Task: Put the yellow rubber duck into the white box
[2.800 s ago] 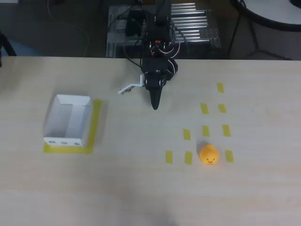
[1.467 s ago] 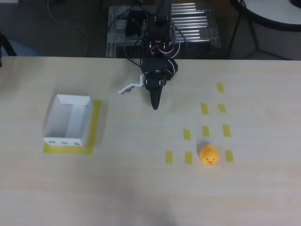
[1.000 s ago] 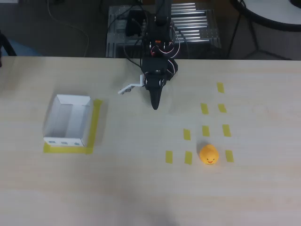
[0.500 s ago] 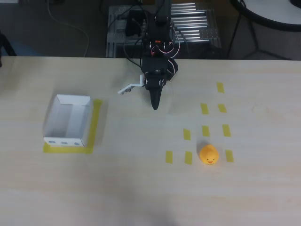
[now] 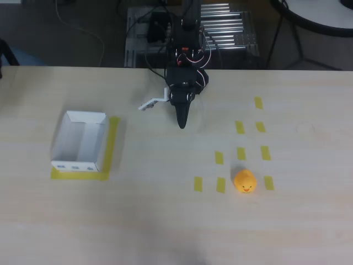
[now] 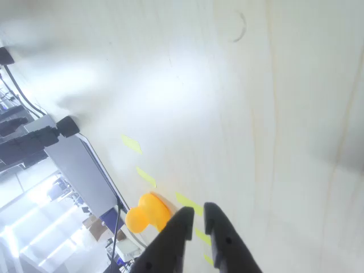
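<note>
The yellow rubber duck [image 5: 245, 181] sits on the pale wooden desk [image 5: 165, 221] toward the lower right of the overhead view, its small dark face mark turned toward the bottom edge. It lies among short yellow tape strips [image 5: 241, 153], with one strip just to its left and one just to its right, and others scattered above it. In the wrist view the duck [image 6: 148, 212] appears near the bottom edge, just left of the dark finger tips, and its rounded body and smaller head read as two lobes there; the face mark cannot be made out in that view.

The white box [image 5: 80, 141] stands well apart from the duck, at the left of the overhead view, open at the top, with three small marks along its near wall. It rests on a patch of yellow tape [image 5: 112, 144] that shows along its right and lower sides.

The black claw [image 5: 181, 122] is near the far edge of the desk, between box and duck but apart from both, pointing toward the bottom of the overhead view. It holds nothing. From above the fingers look drawn together to a point; the wrist view shows the claw [image 6: 195, 219] with a narrow slit between the tips, so it is nearly closed.
</note>
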Controlling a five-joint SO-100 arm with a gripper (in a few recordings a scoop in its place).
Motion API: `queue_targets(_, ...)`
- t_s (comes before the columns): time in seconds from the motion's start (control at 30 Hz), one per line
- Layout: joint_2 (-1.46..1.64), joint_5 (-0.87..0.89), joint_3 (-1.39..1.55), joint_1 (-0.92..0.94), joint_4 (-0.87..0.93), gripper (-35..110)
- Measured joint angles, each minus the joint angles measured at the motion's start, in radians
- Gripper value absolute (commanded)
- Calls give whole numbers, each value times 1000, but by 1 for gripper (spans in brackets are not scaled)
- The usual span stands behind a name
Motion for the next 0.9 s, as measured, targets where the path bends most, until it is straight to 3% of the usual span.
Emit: queue_targets(0.9,-92,-43,-37,-17,-41,0)
